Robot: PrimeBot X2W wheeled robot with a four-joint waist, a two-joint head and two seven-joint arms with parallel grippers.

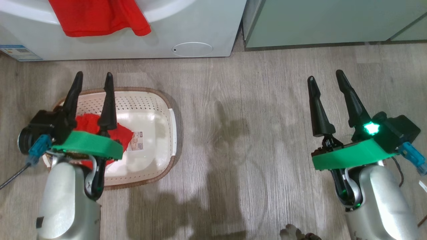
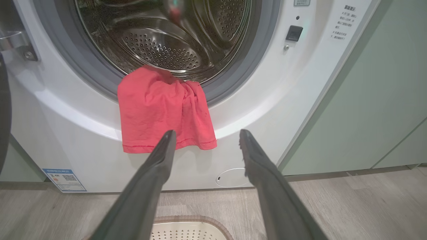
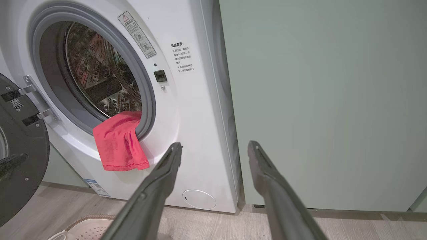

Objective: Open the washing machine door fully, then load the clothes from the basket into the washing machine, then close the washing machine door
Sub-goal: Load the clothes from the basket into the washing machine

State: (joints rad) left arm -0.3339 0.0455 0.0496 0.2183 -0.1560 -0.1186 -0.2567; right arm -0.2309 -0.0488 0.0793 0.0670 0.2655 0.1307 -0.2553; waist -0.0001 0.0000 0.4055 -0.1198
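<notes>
My left end effector (image 1: 94, 74) hangs released and empty over the basket (image 1: 150, 100), the red clothes (image 1: 122, 134) lying just beneath it, while my right end effector (image 1: 325, 75), also released, sits well aside.

One washing machine (image 2: 287, 93), one washing machine door (image 3: 23, 166), one round flap (image 1: 192, 49) and one blue sticker (image 1: 20, 52) are in view. There is one basket (image 1: 150, 100) with one paper sticker (image 1: 137, 141). Red garments number two: the hanging garment (image 1: 100, 16) ahead of the left hand (image 1: 94, 74), and the basket garment (image 1: 124, 134) beneath it. Hands number two, counting the right hand (image 1: 325, 75), with two fingers (image 1: 318, 110) each.
</notes>
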